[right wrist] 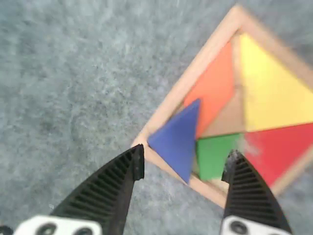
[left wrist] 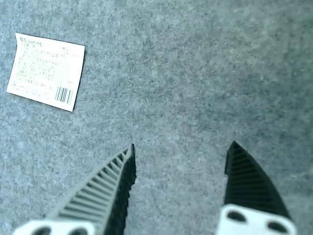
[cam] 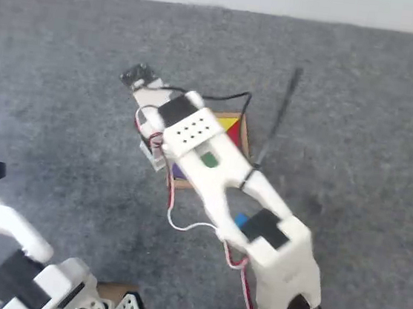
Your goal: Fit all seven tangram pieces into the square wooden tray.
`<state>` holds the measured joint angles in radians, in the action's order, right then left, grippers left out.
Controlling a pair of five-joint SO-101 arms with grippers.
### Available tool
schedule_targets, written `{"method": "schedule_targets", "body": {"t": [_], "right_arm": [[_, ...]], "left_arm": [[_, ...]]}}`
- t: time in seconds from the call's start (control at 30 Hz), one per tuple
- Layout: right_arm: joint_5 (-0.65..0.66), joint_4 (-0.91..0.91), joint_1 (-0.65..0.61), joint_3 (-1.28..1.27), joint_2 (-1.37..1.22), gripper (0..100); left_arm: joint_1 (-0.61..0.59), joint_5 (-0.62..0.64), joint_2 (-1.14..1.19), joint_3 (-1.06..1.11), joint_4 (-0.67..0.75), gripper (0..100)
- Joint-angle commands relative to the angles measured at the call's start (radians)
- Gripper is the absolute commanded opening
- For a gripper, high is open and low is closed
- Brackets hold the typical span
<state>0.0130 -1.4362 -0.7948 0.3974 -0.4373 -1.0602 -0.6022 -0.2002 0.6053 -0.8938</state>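
Right claw point(right wrist: 186, 151): jaws spread, nothing pinched, hanging over one corner of the square wooden tray point(right wrist: 168, 104). Blue triangular piece point(right wrist: 177, 139) lies between the two fingertips, one point covering part of the tray rim. Green piece point(right wrist: 214, 157) sits just inside the far fingertip. Beyond the tips, inside the tray: orange piece point(right wrist: 215, 88), yellow triangular piece point(right wrist: 271, 93), red triangular piece point(right wrist: 281, 147), with a bare wood patch among them.

Left claw point(left wrist: 183, 146): jaws spread wide and empty over grey carpet point(left wrist: 205, 68). White paper slip with a barcode point(left wrist: 46, 71) lies ahead of the tips, off to one side, well apart.
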Motion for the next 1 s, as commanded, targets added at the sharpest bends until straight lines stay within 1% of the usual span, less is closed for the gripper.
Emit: {"method": "schedule_targets", "body": {"t": [0.0, 0.07, 0.17, 0.27, 0.33, 0.63, 0.8, 0.97], "right_arm": [[0.023, 0.022, 0.076, -0.101, 0.226, 26.3], [0.043, 0.074, 0.111, -0.216, 0.338, 26.3], [0.078, 0.236, 0.117, -0.474, 0.478, 26.3], [0.097, 0.414, 0.108, -0.718, 0.529, 26.3], [0.103, 0.464, 0.104, -0.799, 0.516, 26.3], [0.103, 0.47, 0.008, -0.822, 0.478, 26.3], [0.109, 0.469, 0.015, -0.825, 0.464, 26.3], [0.109, 0.475, 0.047, -0.795, 0.363, 26.3]], "left_arm": [[-0.006, -0.011, -0.005, -0.016, 0.025, 29], [-0.006, -0.011, -0.005, -0.016, 0.026, 29], [-0.005, -0.011, -0.005, -0.016, 0.026, 29], [-0.002, -0.011, -0.005, -0.015, 0.026, 29], [-0.002, -0.011, -0.005, -0.015, 0.026, 29], [0.0, -0.009, -0.005, -0.012, 0.023, 29], [0.0, -0.009, -0.005, -0.012, 0.021, 29], [-0.005, -0.009, -0.005, -0.01, 0.021, 29]]}}
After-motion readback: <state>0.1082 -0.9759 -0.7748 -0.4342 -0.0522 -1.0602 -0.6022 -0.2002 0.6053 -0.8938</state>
